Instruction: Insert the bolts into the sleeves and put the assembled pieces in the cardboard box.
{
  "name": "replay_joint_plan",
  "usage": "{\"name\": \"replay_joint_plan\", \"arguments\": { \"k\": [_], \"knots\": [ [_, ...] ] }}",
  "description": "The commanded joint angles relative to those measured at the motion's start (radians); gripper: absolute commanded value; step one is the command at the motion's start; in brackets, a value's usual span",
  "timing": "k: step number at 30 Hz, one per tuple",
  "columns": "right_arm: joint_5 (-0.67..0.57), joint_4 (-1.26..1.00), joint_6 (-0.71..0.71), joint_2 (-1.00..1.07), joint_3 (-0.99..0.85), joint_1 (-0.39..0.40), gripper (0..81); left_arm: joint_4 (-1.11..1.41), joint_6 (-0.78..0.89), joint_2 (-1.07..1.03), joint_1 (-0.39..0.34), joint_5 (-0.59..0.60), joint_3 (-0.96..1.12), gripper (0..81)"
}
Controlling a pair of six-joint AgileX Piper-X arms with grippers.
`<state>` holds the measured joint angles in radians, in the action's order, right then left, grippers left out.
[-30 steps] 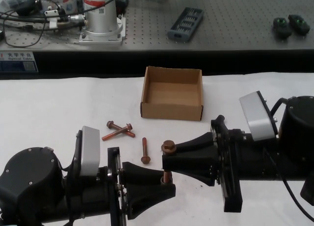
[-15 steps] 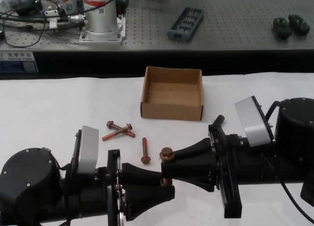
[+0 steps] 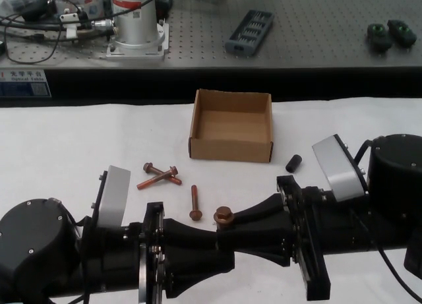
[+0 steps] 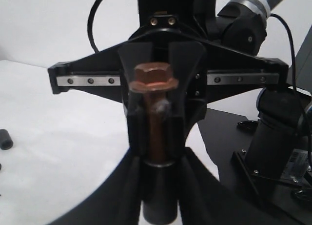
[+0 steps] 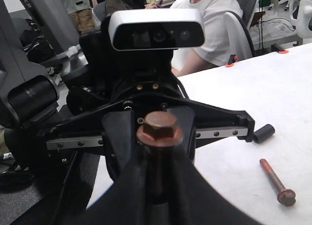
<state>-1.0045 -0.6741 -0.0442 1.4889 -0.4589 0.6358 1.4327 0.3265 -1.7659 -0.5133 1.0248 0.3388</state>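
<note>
My right gripper (image 3: 227, 226) is shut on a copper bolt (image 5: 159, 129), head up. My left gripper (image 4: 159, 193) faces it tip to tip and is shut on a black sleeve (image 4: 158, 198) held upright. The bolt's shank (image 4: 155, 130) runs down into the sleeve's top. In the high view the bolt head (image 3: 224, 216) stands just above where both grippers meet, near the front of the white bench. The open cardboard box (image 3: 231, 126) sits empty behind them. The sleeve is hidden between the fingers in the high view.
Two crossed loose bolts (image 3: 161, 175) and a single bolt (image 3: 194, 202) lie left of the grippers. A loose black sleeve (image 3: 293, 163) lies right of the box. A perforated metal table with gear stands at the back.
The right gripper has come down and leftward with the bolt, closing onto the left gripper, and the shank has gone lower into the sleeve. The loose sleeve behind the right arm is now uncovered.
</note>
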Motion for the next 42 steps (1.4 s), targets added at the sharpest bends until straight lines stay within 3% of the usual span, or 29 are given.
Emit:
{"name": "replay_joint_plan", "arguments": {
  "k": [1,4,6,11,13,26,31,38,42],
  "knots": [
    [0.049,0.063,0.018,0.005,0.0,-0.007,7.0,0.109,0.012,0.016,0.001,0.038,0.01,0.6],
    [0.052,0.063,0.015,0.005,-0.003,-0.007,6.2,0.109,0.012,0.016,0.001,0.038,0.01,0.6],
    [0.052,0.063,0.013,0.005,-0.006,-0.007,1.0,0.109,0.012,0.016,0.001,0.038,0.01,0.6],
    [0.052,0.061,-0.016,0.005,-0.011,-0.007,45.6,0.109,0.012,0.016,0.001,0.038,0.01,0.6],
    [0.078,0.048,-0.031,0.005,-0.011,-0.007,55.4,0.105,0.012,0.016,0.001,0.038,0.01,0.6],
    [-0.025,-0.241,-0.302,0.005,-0.011,-0.005,56.1,0.079,-0.012,0.016,0.001,0.036,0.01,0.6],
    [-0.077,-0.28,-0.379,0.005,-0.011,-0.005,61.0,0.077,-0.009,0.016,0.019,0.036,0.01,0.6],
    [-0.093,-0.3,-0.371,0.005,-0.011,-0.005,61.3,0.057,0.012,0.016,0.052,0.036,0.01,0.6],
    [-0.006,-0.329,-0.336,0.005,-0.011,-0.023,61.1,0.063,0.047,0.016,0.076,0.036,0.01,0.6]
  ]
}}
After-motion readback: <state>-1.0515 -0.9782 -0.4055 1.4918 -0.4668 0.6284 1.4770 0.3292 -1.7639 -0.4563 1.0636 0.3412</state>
